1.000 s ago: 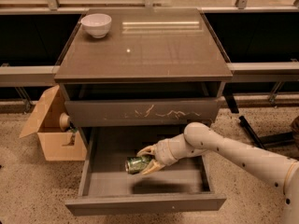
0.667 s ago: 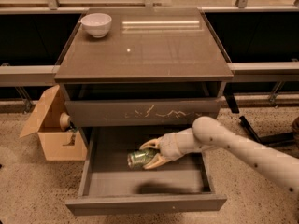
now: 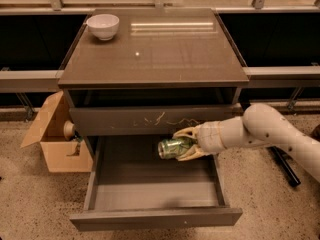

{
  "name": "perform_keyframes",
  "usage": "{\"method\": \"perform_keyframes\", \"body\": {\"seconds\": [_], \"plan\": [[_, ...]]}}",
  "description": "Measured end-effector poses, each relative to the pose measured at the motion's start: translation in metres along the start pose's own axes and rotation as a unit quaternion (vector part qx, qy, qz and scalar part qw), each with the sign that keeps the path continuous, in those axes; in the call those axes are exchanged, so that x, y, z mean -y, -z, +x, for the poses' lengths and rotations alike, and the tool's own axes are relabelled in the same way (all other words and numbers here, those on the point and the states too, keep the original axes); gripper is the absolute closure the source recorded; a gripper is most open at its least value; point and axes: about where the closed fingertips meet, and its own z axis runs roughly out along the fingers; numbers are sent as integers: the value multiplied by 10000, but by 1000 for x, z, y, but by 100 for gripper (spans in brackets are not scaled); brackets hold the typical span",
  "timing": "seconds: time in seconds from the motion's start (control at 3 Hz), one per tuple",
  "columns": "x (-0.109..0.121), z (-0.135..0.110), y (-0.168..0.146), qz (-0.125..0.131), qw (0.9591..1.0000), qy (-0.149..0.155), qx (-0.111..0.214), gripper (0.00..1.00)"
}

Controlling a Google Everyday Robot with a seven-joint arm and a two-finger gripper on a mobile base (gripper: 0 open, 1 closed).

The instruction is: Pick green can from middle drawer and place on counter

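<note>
Camera view: I'm clamping the green can point(image 3: 170, 148) in the gripper point(image 3: 181, 145) over the middle drawer point(image 3: 150, 196), risking clipping the scratched front point(image 3: 125, 121) above.

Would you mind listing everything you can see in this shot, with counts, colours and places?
green can: one, green with a silvery end, lying sideways in the gripper over the middle drawer
middle drawer: one, dark grey-brown with a grey floor, pulled open
scratched drawer front: one, dark grey-brown with pale marks, directly above the open drawer
counter: one, glossy dark grey-brown, top of the cabinet
bowl: one, white, back left corner of the counter
cardboard box: one, tan, flaps open, on the floor left of the cabinet
arm: one, white, reaching in from the right
gripper: one, pale, shut on the green can
</note>
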Motion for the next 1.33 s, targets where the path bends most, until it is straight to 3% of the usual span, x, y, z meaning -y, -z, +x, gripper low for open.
{"method": "perform_keyframes", "body": {"seconds": [0.33, 1.0, 1.33], "plan": [[30, -26, 45, 119, 9988, 351, -328, 100], [41, -34, 50, 241, 9983, 459, -281, 100], [101, -71, 97, 573, 9908, 1170, -359, 100]]}}
